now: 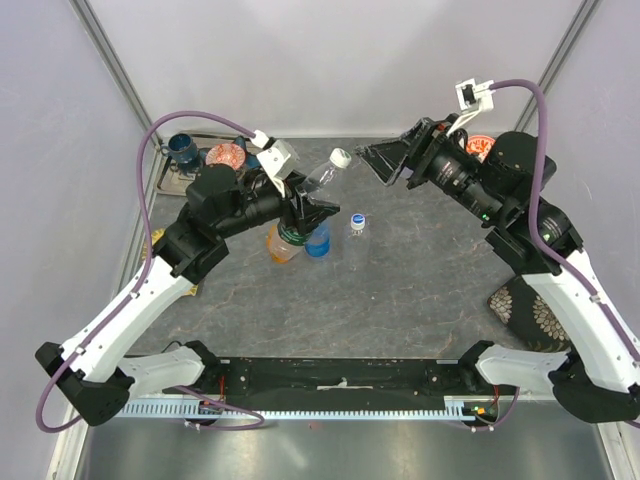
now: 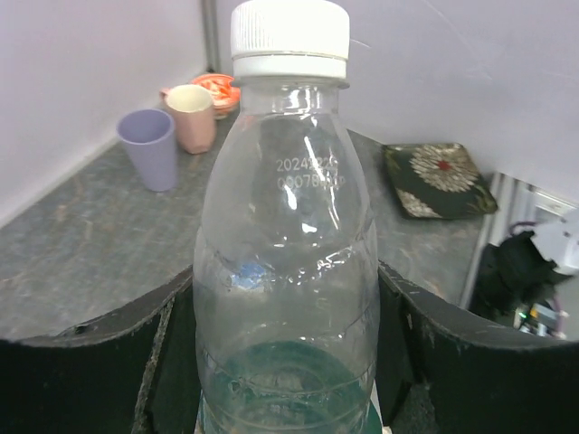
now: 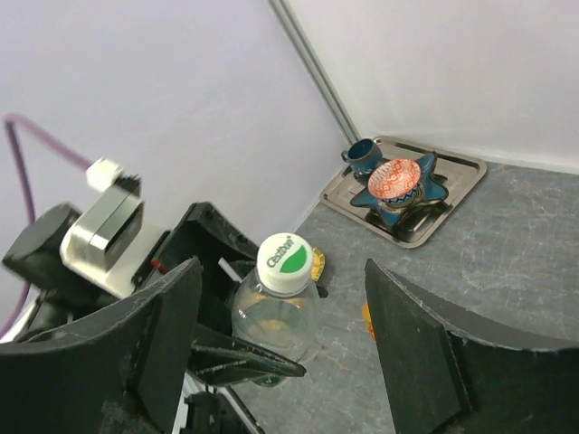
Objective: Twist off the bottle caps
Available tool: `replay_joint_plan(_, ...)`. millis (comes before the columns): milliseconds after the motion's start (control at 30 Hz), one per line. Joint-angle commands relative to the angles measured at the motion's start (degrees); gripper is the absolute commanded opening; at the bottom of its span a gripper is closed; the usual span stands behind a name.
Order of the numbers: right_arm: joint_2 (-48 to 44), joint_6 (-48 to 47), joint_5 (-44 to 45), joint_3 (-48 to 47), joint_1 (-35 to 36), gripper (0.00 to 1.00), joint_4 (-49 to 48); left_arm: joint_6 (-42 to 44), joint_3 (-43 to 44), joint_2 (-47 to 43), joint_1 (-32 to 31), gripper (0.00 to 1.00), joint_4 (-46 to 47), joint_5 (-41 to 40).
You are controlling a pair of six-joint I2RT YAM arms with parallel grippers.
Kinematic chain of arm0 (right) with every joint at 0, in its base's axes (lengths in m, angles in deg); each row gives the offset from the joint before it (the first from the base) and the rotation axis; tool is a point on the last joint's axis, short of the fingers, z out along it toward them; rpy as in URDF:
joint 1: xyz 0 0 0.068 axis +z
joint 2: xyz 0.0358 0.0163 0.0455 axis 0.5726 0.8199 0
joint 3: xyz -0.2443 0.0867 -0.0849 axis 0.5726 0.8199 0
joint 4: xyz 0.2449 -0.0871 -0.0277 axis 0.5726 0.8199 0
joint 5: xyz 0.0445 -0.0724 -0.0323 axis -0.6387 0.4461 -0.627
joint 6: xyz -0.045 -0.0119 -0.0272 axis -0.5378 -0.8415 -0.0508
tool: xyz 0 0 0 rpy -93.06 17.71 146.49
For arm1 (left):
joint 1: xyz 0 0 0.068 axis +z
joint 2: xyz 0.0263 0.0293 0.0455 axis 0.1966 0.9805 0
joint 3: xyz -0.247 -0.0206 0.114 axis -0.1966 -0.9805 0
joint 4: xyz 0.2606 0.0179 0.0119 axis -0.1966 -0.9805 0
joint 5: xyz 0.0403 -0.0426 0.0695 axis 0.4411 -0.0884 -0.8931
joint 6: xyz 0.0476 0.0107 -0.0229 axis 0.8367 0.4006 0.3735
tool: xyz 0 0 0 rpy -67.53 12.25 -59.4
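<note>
My left gripper [image 1: 308, 202] is shut on the body of a clear bottle [image 1: 320, 179], held tilted above the table with its white cap [image 1: 341, 157] pointing at my right gripper [image 1: 373, 163]. In the left wrist view the bottle [image 2: 285, 235] fills the space between the fingers [image 2: 90, 362], cap [image 2: 289, 36] on. My right gripper [image 3: 282, 271] is open, its jaws either side of the cap [image 3: 286, 263] but short of it. An orange bottle [image 1: 281, 243], a blue-tinted bottle [image 1: 318, 240] and a small clear bottle [image 1: 357, 222] stand on the table.
A tray [image 1: 200, 160] at the back left holds a blue cup [image 1: 183, 148] and a patterned bowl [image 1: 226, 156]. A lilac cup [image 2: 152, 149], a beige cup [image 2: 192, 116] and a red bowl [image 1: 480, 147] stand at the back right. A dark patterned plate [image 1: 525, 310] lies at the right.
</note>
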Motion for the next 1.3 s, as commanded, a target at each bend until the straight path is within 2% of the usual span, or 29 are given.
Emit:
replay_joint_plan(0,2.7,4.96,4.75,-1.59,0.15,0.78,-0.92,7.19,-1.36,-2.4,-3.88,0.26,5.9,-17.31)
replay_joint_plan(133,4.55,6.55,3.96,-2.29,0.06,0.76,-1.79,10.26,-1.62,-2.84,-6.52,0.24,6.69,-24.69)
replay_joint_plan(233,5.52,7.51,3.35,-2.29,0.24,0.75,-3.29,11.76,-1.54,-2.58,-8.36,0.23,6.69,-26.97)
replay_joint_plan(367,6.75,8.3,3.17,-2.73,0.59,0.75,-5.31,12.82,-1.45,-1.79,-10.38,0.23,6.26,-28.49)
replay_joint_plan(700,8.42,8.04,2.9,-2.82,1.82,0.74,-6.63,13.0,-0.66,-0.03,-10.83,0.21,5.46,-30.16)
replay_joint_plan(1267,9.92,7.34,3.34,-0.71,2.43,0.49,-6.19,12.73,-1.27,-0.11,-11.0,0.21,5.99,-30.07)
